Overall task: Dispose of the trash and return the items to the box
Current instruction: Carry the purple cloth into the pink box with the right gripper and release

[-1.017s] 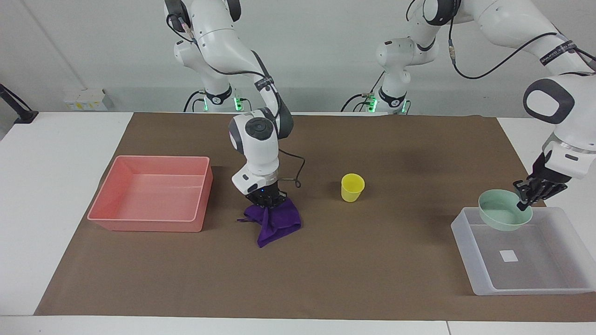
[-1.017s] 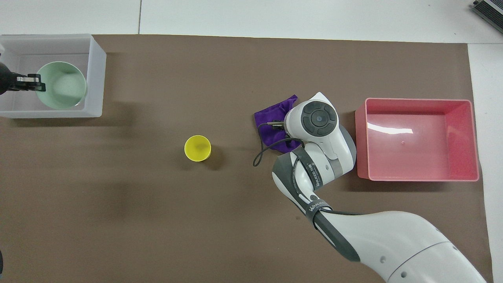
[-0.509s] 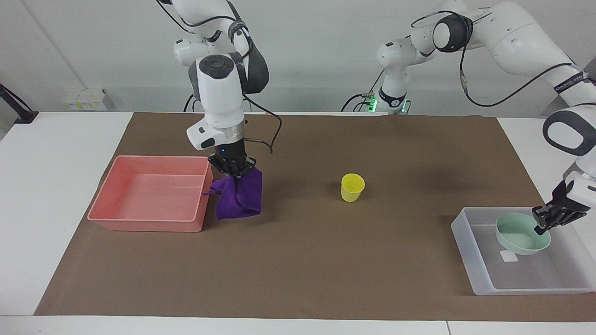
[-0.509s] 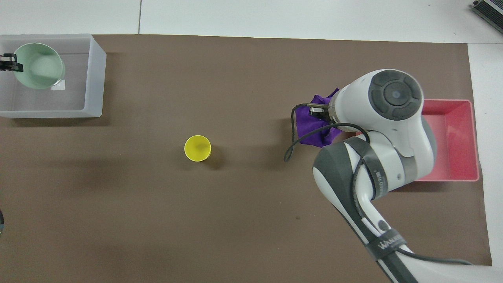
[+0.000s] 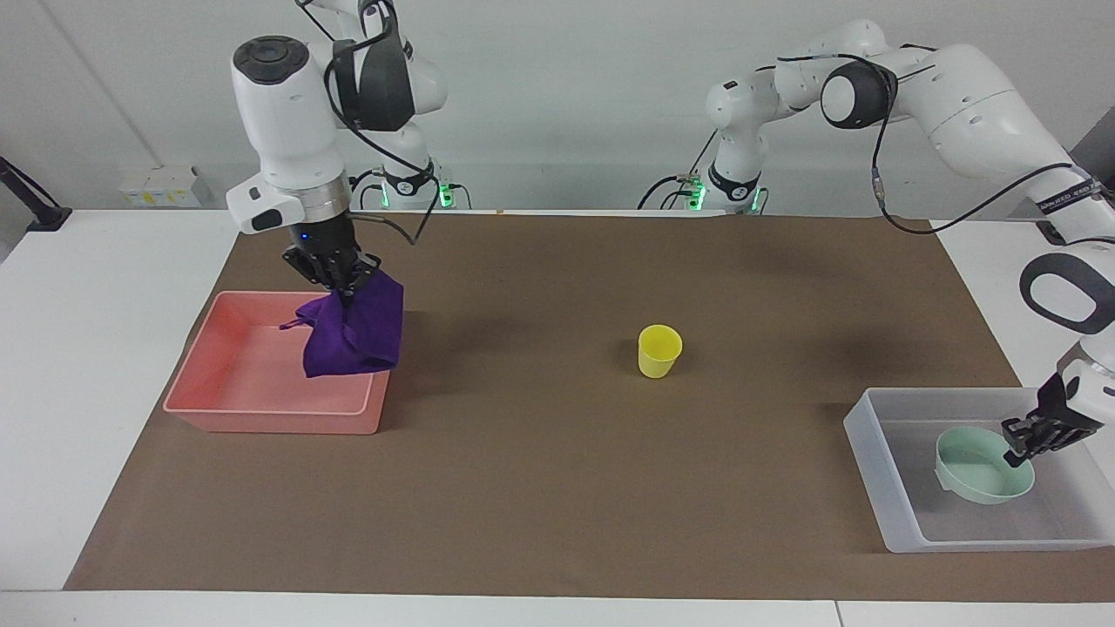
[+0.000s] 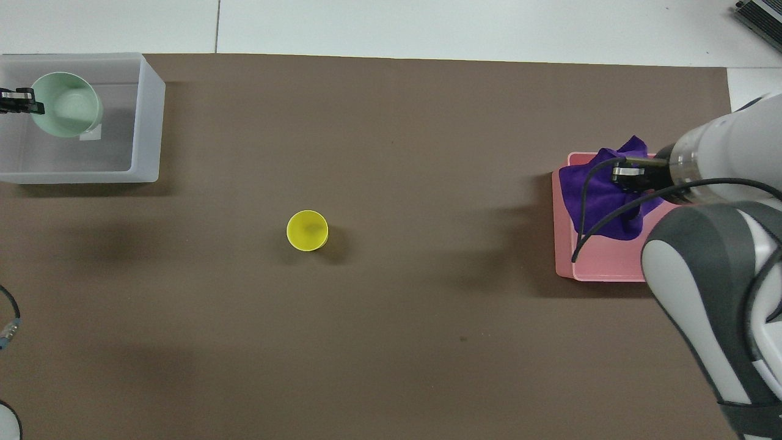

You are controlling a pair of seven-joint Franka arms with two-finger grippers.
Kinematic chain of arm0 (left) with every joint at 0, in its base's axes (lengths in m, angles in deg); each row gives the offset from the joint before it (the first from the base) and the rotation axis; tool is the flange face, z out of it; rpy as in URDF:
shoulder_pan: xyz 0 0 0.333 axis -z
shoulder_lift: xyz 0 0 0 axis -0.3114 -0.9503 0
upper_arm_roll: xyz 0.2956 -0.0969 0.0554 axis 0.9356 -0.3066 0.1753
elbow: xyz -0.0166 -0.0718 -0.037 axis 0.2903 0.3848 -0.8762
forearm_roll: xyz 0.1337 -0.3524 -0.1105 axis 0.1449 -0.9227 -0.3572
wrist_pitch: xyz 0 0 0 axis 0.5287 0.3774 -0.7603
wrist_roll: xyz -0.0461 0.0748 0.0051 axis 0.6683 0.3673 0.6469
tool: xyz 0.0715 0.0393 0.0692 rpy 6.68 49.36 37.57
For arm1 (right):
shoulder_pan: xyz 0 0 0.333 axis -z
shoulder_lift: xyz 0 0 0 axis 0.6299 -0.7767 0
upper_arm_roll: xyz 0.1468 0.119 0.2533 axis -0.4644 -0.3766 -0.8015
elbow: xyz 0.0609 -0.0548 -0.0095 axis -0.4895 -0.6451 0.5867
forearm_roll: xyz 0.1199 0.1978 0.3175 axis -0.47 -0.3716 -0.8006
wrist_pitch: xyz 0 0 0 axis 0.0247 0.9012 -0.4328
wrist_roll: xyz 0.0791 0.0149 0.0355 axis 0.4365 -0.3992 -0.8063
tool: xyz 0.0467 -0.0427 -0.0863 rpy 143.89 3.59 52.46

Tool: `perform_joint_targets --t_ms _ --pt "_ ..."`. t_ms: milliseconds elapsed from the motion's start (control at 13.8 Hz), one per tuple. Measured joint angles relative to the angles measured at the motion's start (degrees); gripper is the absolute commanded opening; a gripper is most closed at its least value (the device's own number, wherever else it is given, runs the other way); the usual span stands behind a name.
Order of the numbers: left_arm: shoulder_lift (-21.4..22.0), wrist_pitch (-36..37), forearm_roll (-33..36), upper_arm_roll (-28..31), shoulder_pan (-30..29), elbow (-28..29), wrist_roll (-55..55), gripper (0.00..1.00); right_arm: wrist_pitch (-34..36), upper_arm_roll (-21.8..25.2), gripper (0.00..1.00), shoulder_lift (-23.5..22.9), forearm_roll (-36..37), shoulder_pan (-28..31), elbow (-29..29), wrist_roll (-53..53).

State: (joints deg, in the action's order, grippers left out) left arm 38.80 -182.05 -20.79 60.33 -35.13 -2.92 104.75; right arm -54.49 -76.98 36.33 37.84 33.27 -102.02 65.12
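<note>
Both arms are mid-delivery: the rag has reached the pink tray and the bowl has gone down into the bin.

In the last second the right gripper point(image 5: 344, 280) has lifted the purple rag point(image 5: 353, 338) off the desk point(image 5: 557, 488) and carried it toward the right arm's end; its jaws are clamped on the rag's top, and the cloth hangs below them over the pink tray point(image 5: 218, 348), at the tray's end nearest the yellow cup point(image 5: 659, 350). Release looks like the next step. Meanwhile the left gripper point(image 5: 1032, 438) has lowered the mint-green bowl point(image 5: 980, 466) into the translucent bin point(image 5: 875, 453); its jaws grip the bowl's rim, and the bowl sits low inside, seemingly close to the floor. The cup stands untouched mid-desk, well apart from both grippers, still to be boxed.
</note>
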Motion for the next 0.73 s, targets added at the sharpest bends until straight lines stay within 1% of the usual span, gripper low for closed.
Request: perform_joint_targets --t_ms 145,291,509,726 --pt "0.0 0.0 0.7 -0.4 0.3 0.1 0.0 0.0 0.0 0.0 0.0 0.0 0.0 3.0 -0.6 -3.7" --pt "-0.2 -0.1 1.2 -0.4 0.8 0.2 0.0 0.0 -0.8 0.0 0.0 0.2 0.0 5.9 -2.5 -7.0" --pt "-0.5 -1.0 4.2 -0.4 1.0 0.8 0.0 0.0 -5.9 0.1 0.0 1.1 0.0 9.4 -8.0 -9.5" --pt "-0.4 -4.2 6.6 0.3 1.0 2.6 0.0 0.0 -10.3 0.0 0.0 1.3 -0.7 9.9 -13.2 -9.5"
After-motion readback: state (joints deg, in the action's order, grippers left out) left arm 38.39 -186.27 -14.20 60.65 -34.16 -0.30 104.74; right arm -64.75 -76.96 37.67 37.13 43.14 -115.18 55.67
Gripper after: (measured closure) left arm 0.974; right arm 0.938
